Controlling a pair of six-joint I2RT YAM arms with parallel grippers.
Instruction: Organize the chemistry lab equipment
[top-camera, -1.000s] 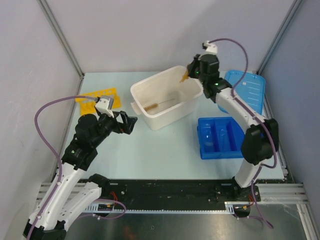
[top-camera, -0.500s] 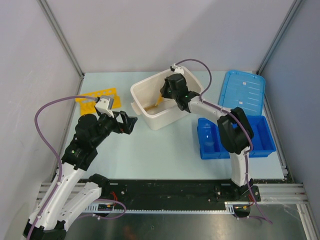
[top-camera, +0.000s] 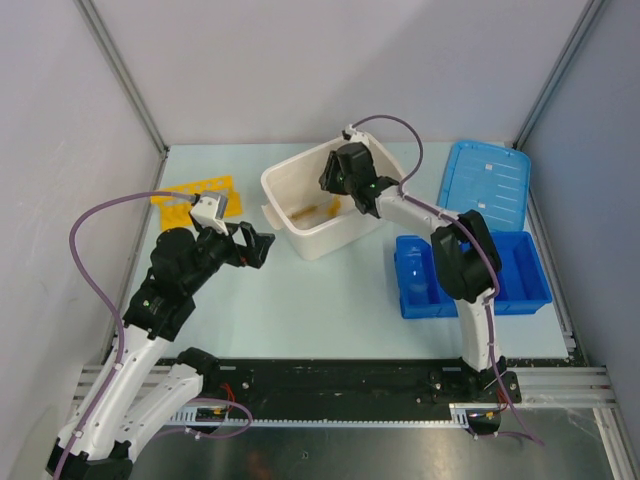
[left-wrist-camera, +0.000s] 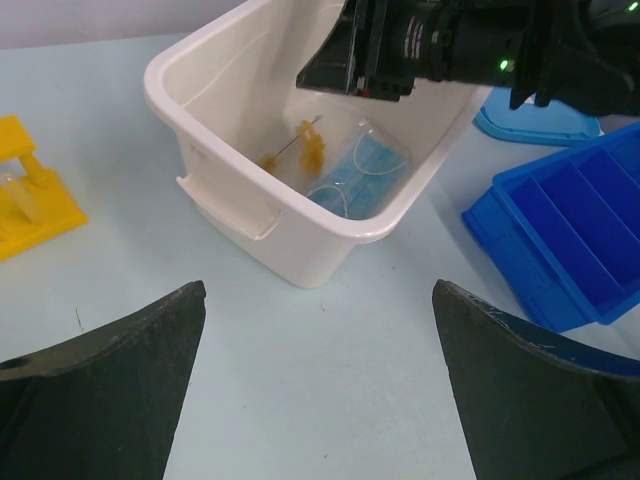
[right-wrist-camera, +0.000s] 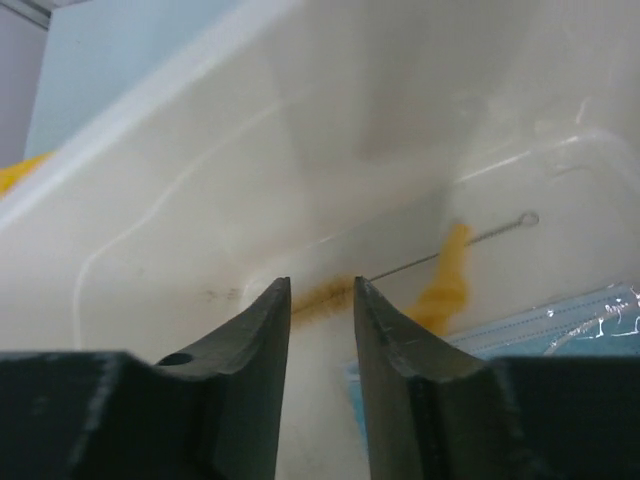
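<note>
1. I see the brush (left-wrist-camera: 288, 152) lying flat on the floor of the white tub (left-wrist-camera: 250, 205). Its tan bristles are toward the left wall and its bare wire runs off to the far side.
2. The amber piece (left-wrist-camera: 313, 150) lies in the same tub, right against the brush wire.
3. The blue piece (left-wrist-camera: 368, 172) is in there too, in a clear wrap, just beside the other two and nearer the right wall.
4. My right gripper (right-wrist-camera: 320, 290) reaches down inside the tub mouth, over the bristle end of the brush. Its fingers stand a narrow gap apart with nothing between them.
5. The tub stands uncovered in the middle of the table.
6. The yellow rack (top-camera: 190, 195) sits on the table to the left of the tub, apart from it. I cannot tell what its holes hold.
7. My left gripper (left-wrist-camera: 318, 290) hangs over bare table just short of the tub's near-left corner. Its fingers are spread wide and hold nothing.
8. The blue tray (top-camera: 520, 300) sits to the right of the tub, nearer me. My right arm crosses over it, so I cannot tell what is in its compartments.
9. The blue lid (top-camera: 490, 180) lies flat at the far right, behind the tray.
</note>
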